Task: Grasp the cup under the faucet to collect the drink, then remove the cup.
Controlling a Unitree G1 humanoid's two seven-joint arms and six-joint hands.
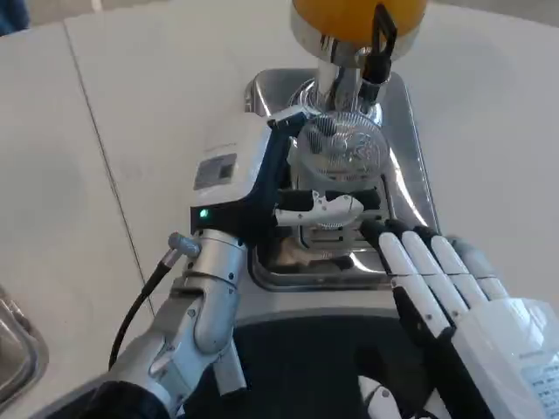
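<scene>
- Right hand: lowest right in the head view, white back up, fingers straight and side by side, pointing away from the robot toward the tray. Black fingertips lie at the tray's near right corner. Nothing in it; released.
- Can't tell if those fingertips touch the tray rim or sit just above it.
- Left arm: silver forearm comes up from the lower left, black cable looping off the wrist on its left side. Green light lit on the dark wrist block.
- Left hand: white back facing up and left, at the tray's left edge, reaching right to the cup.
- Left hand fingers: white and black, lying across the near side of the cup, level, pointing right. Another dark part of the hand sits at the cup's far left rim. So the cup is between them; the hand is opening around the cup, not holding it, though the far side is partly hidden.
- Cup: clear, upright, seen from above, standing in the middle of the tray, directly under the faucet. Whether there is drink in it I can't tell; glare on the wall.
- Tray: shiny metal, rectangular, on the white table, under the dispenser.
- Faucet: black lever and spout, just above the cup's far rim.
- Dispenser: farthest, top edge, orange drink in the tank over a chrome base.
</scene>
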